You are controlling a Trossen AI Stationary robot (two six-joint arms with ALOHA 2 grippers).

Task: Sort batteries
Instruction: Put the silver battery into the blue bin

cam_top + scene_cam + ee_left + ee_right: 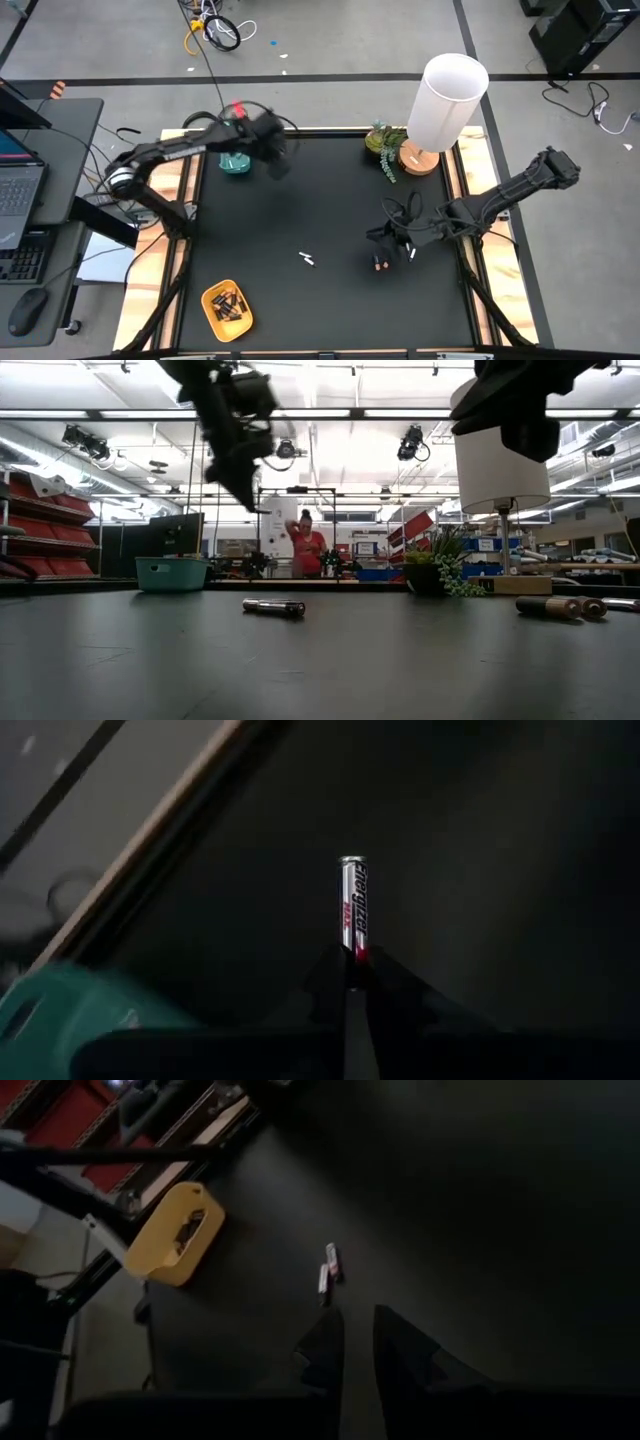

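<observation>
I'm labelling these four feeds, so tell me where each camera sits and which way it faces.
High: overhead, facing straight down; both arms, teal tray, yellow tray.
Low: at tabletop height, facing level across the mat into the room; arms enter from above.
Left wrist: looks past the left gripper, shut on a silvery battery.
Right wrist: looks past the right gripper at two pale batteries.
Shared: high and right wrist both show the yellow tray.

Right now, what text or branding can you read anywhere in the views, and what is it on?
"Energizer": printed along the silvery battery held in the left gripper, read in the left wrist view.
Smaller print below the brand on that battery: too small to read.
The two batteries on the mat: markings too small to read.
</observation>
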